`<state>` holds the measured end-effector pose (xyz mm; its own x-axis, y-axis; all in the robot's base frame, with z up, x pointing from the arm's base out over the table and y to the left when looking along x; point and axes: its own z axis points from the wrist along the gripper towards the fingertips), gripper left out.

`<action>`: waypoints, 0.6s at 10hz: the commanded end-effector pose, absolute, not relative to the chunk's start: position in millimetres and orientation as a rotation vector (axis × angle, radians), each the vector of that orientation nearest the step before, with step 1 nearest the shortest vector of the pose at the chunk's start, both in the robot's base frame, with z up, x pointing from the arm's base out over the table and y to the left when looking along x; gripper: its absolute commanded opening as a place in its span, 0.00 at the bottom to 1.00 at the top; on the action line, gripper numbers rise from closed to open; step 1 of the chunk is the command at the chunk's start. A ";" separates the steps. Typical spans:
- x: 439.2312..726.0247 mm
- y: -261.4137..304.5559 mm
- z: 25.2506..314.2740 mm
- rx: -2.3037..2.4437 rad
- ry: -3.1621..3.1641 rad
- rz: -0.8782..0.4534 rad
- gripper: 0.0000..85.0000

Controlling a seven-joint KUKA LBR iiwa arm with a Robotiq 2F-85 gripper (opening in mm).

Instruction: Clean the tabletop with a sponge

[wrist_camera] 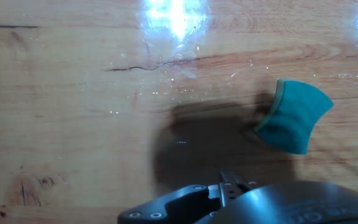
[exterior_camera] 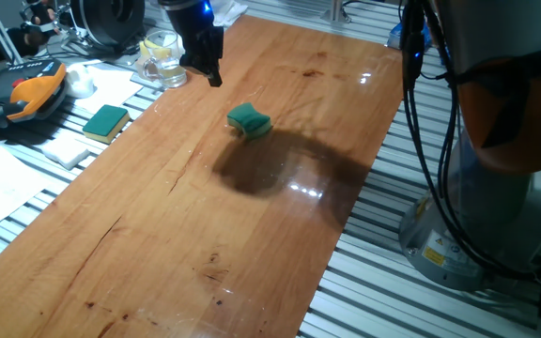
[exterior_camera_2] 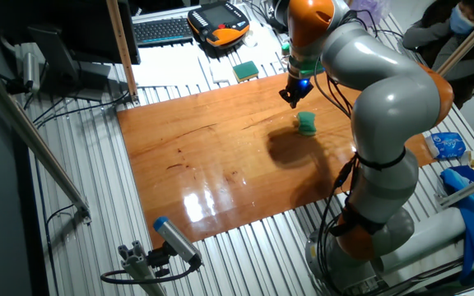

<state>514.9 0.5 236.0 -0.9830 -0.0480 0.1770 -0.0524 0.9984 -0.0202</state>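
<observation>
Overhead, gripper (exterior_camera: 212,71) hangs above the tabletop (exterior_camera: 158,216), clear of the wood, holding nothing; its fingers are pressed together. Right of it lies the sponge (exterior_camera: 250,120), alone on the board, near the gripper's shadow.

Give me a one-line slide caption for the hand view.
Hand view: teal sponge lies free on the glossy wooden tabletop, off to the right of the gripper's shadow, not in contact with the gripper.

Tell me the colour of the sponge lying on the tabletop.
Teal-green, with a thin yellowish edge along one side; the sponge shows best in the hand view.
</observation>
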 end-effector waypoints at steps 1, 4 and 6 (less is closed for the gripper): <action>514.9 0.5 235.9 0.065 -2.964 0.035 0.00; 514.9 0.5 235.9 0.073 -3.002 -0.016 0.00; 514.9 0.5 235.9 -0.003 -3.002 -0.004 0.00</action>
